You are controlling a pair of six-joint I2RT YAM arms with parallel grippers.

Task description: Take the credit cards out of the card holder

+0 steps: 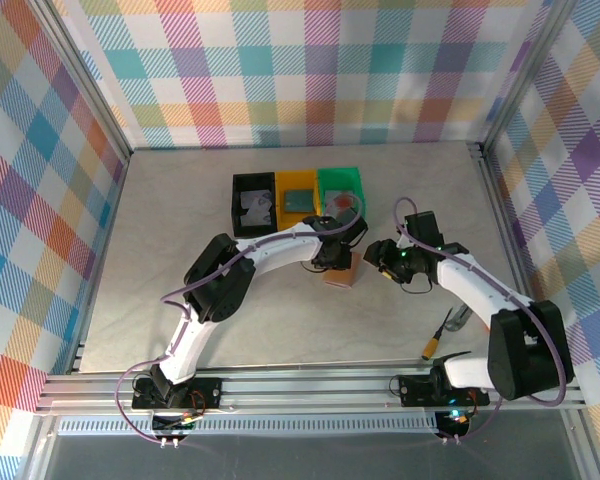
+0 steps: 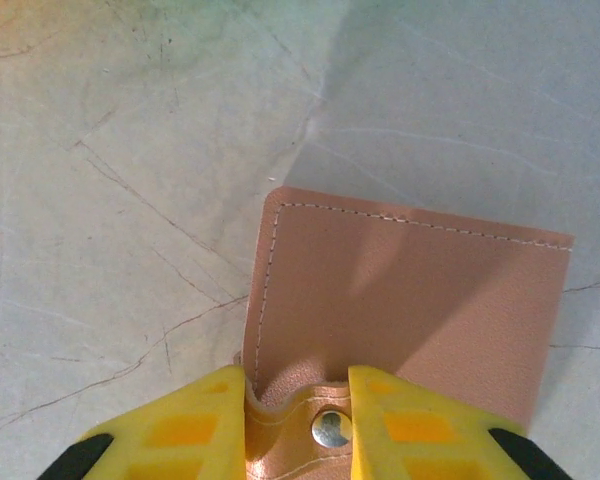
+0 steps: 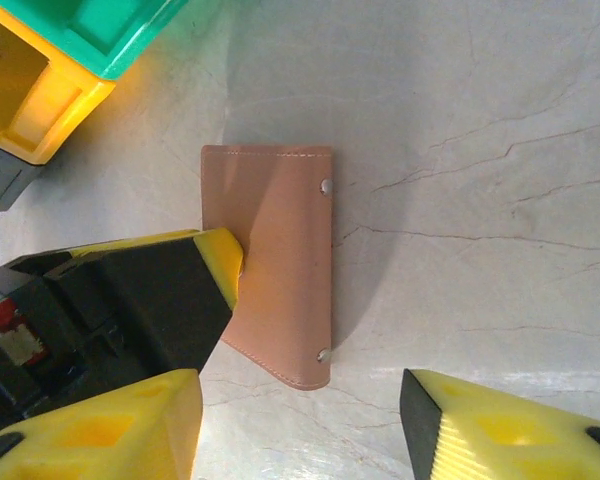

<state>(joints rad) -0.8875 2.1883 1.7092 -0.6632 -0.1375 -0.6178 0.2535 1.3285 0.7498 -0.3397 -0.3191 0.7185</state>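
Observation:
The reddish-brown card holder (image 1: 340,274) lies folded on the table in front of the bins. My left gripper (image 2: 298,385) is shut on its snap-button flap, the leather bunched between the yellow fingers (image 2: 190,425). In the right wrist view the card holder (image 3: 285,270) tilts up on the side where the left finger (image 3: 218,262) grips it. My right gripper (image 3: 300,400) hovers just right of the holder, open and apart from it. Credit cards lie in the bins: a grey-white one (image 1: 254,206), a teal one (image 1: 298,203) and a pale one with a red spot (image 1: 343,203).
A black bin (image 1: 236,200), a yellow bin (image 1: 298,182) and a green bin (image 1: 340,177) stand in a row behind the holder. A screwdriver with a yellow handle (image 1: 440,338) lies near the right arm's base. Plaid walls close off the table's back and sides.

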